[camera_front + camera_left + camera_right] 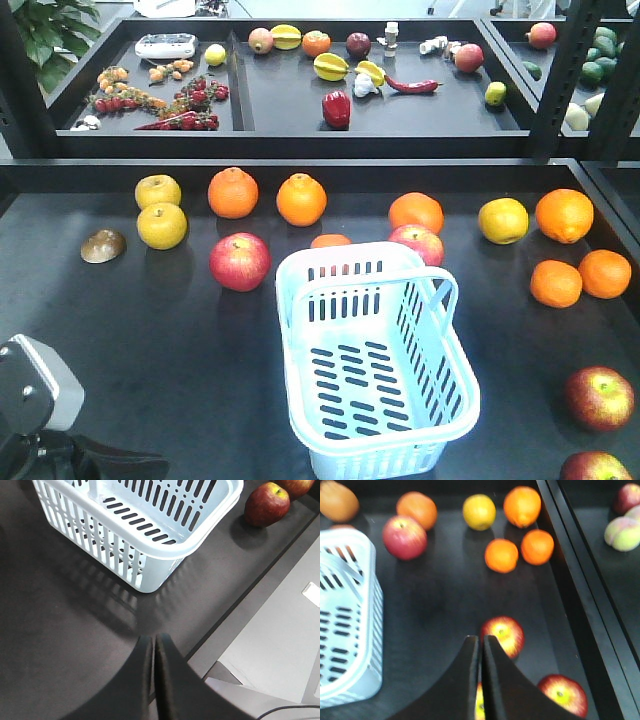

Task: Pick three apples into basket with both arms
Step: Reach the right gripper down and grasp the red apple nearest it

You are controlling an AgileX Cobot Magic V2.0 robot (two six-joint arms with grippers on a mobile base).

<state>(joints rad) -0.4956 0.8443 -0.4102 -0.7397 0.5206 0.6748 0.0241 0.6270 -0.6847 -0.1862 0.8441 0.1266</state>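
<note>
Table [150, 350]: dark top, with fruit strewn along the far side and down the right edge. The basket [352, 298] stood upright near the middle. Its slotted floor was bare, with no fruit inside.

Left arm [35, 385]: low at the near left corner, its grey housing and dark fingers in the front view.

Apples, four counted in the front view, all on the table:
- the first apple [240, 261] lay just left of the basket's far end
- the second apple [417, 243] lay close behind its far right corner
- the third apple [598, 397] lay well to the right
- the fourth apple [595, 467] lay near the third, at the near right edge

Oranges [301, 199] and yellow fruit lay among them, not wanted.

Left jaws: pressed together with nothing between them, hanging over bare table short of the basket's near corner. Right jaws: also closed and empty, tips just beside the third apple in the blurred right wrist view.

Progress, as judged: none of the three apples was in, so all three picks and drops were left. The right jaws would have to part before taking the apple beside them. The first apple looked like the natural one for the left arm
</note>
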